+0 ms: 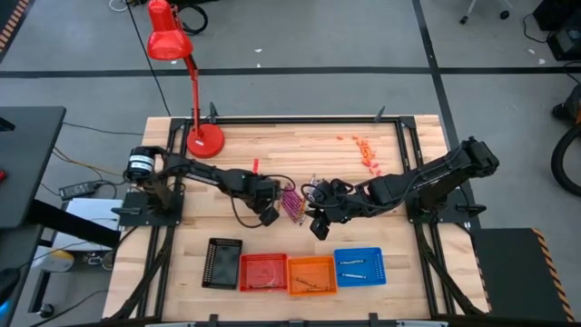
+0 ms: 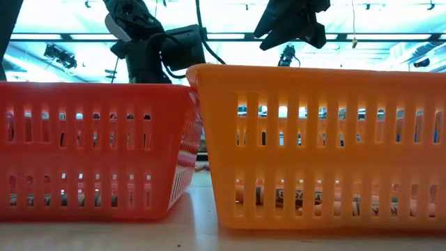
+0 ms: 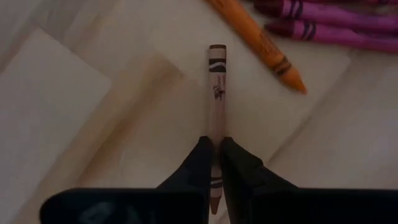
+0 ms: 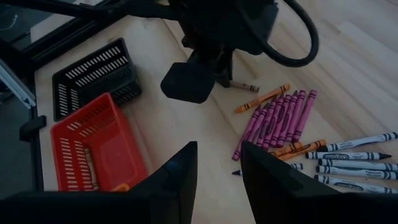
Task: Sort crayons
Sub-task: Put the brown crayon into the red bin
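Note:
My left gripper (image 3: 216,144) stands over the table's middle (image 1: 272,207), shut on a pale tan crayon (image 3: 216,93) that lies apart from the others. Just beyond it lies an orange crayon (image 3: 261,43) and a bunch of magenta crayons (image 4: 280,121), with white crayons (image 4: 351,158) beside them, all flat on the wood. My right gripper (image 4: 217,168) hangs open above the table to the right of the pile (image 1: 318,218), with nothing between its fingers. My left gripper pinches the pale crayon between its two fingers (image 3: 199,165) near its pointed end (image 3: 215,186). The fingers come steeply from above and lie across the crayon. The rest of the crayon (image 3: 216,74) stretches away from them, level, along the table top.
Along the near edge stand a black basket (image 1: 222,263), a red basket (image 1: 263,272), an orange basket (image 1: 311,275) and a blue basket (image 1: 359,266). A red desk lamp (image 1: 201,136) stands at the far left. Small red-pink bits (image 1: 363,150) lie at the far right.

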